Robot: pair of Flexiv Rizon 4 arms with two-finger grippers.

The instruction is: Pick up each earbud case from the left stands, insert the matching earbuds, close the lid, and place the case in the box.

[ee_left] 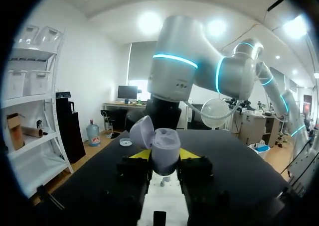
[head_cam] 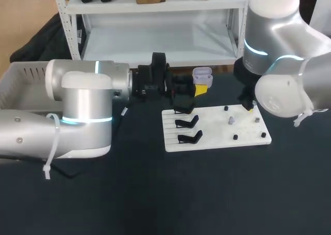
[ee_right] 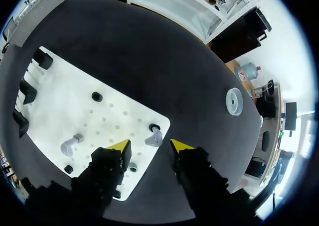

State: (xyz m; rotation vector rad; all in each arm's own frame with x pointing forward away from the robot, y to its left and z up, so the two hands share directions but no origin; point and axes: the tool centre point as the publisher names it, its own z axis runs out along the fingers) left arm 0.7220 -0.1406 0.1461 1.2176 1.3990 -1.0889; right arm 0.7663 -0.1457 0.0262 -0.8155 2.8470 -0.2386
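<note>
- The earbud case is smooth, matte lilac plastic, rounded like a pebble. Its lid is hinged open and tilts off to one side.
- The left gripper is clamped on the earbud case. One yellow tip presses each flank of the body, and the case is held up above the table, over the far edge of the board.
- The board is a flat white rectangle lying on the dark, cloth-like table top. One end has ribbed grooves and the other has rows of small holes.
- Three black angular stands sit in a row on the grooved end.
- Short black round pegs dot the holed end.
- One lilac earbud stands stem-down at a black socket near the board's corner. A second earbud, the same pale glossy lilac, lies further along.
- The right gripper has its fingers half open above that corner. The first earbud is between and just ahead of the yellow tips, and neither tip touches it.
- A small white ring lies flat on the table, well apart from the board.
- The box is pale grey plastic with a slotted wall and sits at the left behind the left arm.
</note>
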